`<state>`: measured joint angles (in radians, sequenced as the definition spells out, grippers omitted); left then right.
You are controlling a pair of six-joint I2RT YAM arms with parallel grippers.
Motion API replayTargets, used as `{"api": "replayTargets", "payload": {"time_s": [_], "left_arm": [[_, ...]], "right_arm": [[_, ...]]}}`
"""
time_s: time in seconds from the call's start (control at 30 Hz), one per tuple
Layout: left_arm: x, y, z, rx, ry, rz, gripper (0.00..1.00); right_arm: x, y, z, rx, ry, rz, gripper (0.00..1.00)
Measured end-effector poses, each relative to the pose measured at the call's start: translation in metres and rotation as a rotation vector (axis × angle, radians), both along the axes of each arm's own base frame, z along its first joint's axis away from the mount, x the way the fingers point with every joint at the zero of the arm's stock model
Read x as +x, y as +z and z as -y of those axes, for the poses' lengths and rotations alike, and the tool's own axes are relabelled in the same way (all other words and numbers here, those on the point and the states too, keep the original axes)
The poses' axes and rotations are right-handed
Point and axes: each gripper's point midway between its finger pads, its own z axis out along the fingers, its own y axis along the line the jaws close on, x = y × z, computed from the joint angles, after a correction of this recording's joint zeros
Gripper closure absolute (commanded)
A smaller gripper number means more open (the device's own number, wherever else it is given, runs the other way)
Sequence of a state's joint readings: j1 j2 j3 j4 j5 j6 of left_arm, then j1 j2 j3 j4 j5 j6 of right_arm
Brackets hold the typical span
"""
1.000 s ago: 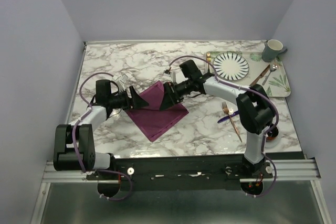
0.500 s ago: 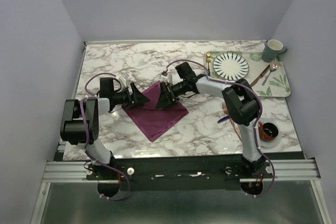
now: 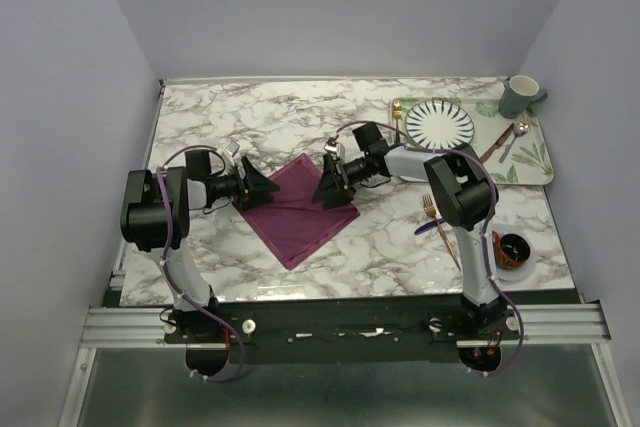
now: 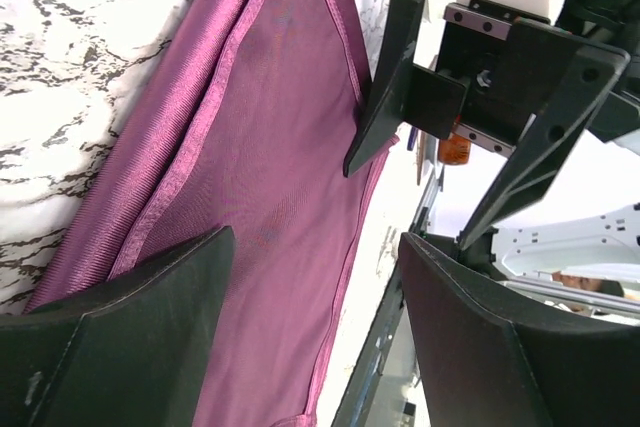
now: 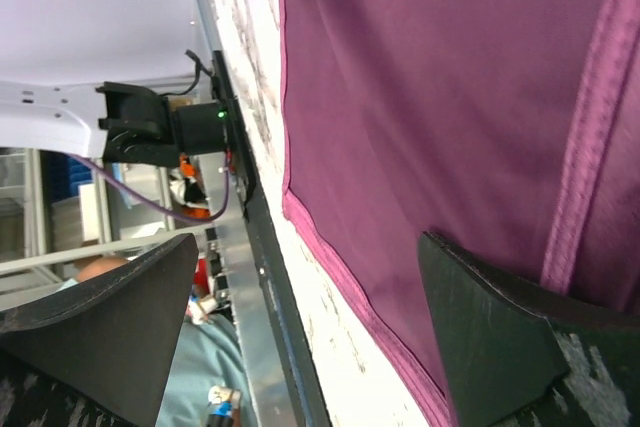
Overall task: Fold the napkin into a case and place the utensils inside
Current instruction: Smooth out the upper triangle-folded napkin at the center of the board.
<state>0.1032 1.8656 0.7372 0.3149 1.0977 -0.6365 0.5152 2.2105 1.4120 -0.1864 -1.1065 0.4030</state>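
Plum-purple napkin (image 3: 300, 209); white grey-veined marble table (image 3: 250, 122).

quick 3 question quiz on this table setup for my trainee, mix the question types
1. True or false: the fork and knife are inside the napkin.
2. What sits on the tray? A) striped plate B) napkin C) fork
3. Fill in: the left gripper and right gripper both have their fingers ____.
Key: 1 false, they lie bare on the table; 2 A; 3 open.
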Motion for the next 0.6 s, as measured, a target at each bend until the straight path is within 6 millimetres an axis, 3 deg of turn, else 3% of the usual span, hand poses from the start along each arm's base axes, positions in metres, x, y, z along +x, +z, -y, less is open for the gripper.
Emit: {"api": "replayTargets", "payload": {"time_s": [0.43, 0.6], "left_arm": [[0.000, -0.001, -0.007, -0.029, 0.005, -0.015, 0.19], [-0.004, 0.006, -0.004, -0.009, -0.007, 0.009, 0.16]], "right_arm": [[-0.002, 0.003, 0.018, -0.011, -0.013, -0.008, 0.00], [-0.006, 0.026, 0.018, -0.017, -0.012, 0.034, 0.00]]}}
